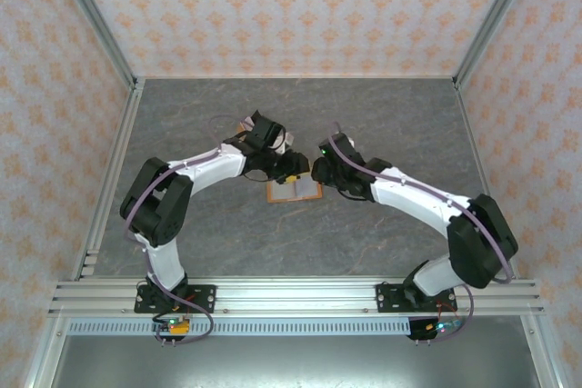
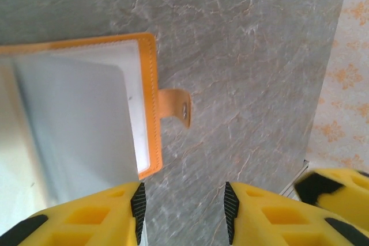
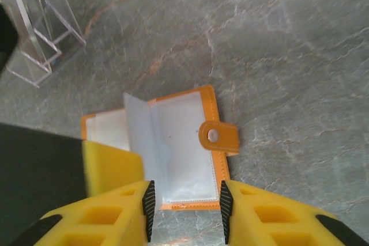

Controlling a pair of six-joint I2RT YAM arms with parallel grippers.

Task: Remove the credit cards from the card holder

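Note:
The card holder point(image 1: 293, 191) lies open on the grey table between my two grippers. Its rim is orange and its inner sleeves point(image 3: 181, 148) are pale and clear; one sleeve leaf stands up. Its clasp tab point(image 3: 219, 136) folds over the right page. My right gripper point(image 3: 186, 211) hangs open just above the holder's near edge, nothing between its pads. My left gripper point(image 2: 183, 211) is open over bare table beside the holder's orange corner point(image 2: 151, 165), with the clasp tab point(image 2: 176, 103) further on. The credit cards are out of view.
A clear acrylic stand point(image 3: 34, 33) sits on the table beyond the holder. One yellow finger of the left gripper point(image 3: 112, 168) stands close beside my right fingers. Patterned walls and metal rails point(image 1: 109, 179) bound the table.

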